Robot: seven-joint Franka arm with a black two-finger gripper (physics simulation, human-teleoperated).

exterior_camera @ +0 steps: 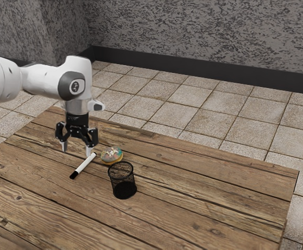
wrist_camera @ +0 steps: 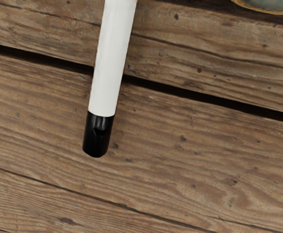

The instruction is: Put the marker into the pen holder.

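My gripper [exterior_camera: 76, 152] hangs above the table with its two fingers spread wide, open and holding nothing. The marker [exterior_camera: 83, 165], white with a black cap, lies flat on the wood, its far end close to the finger on the exterior view's right. In the wrist view the marker [wrist_camera: 112, 63] shows its white barrel and black cap. The pen holder, a black mesh cup [exterior_camera: 122, 181], stands upright toward the exterior view's right of the marker, apart from it.
A small round patterned object [exterior_camera: 112, 154] sits just behind the pen holder; its edge [wrist_camera: 268, 6] shows in the wrist view. The wooden table [exterior_camera: 219, 190] ends at an edge on the exterior view's right, with tiled floor beyond.
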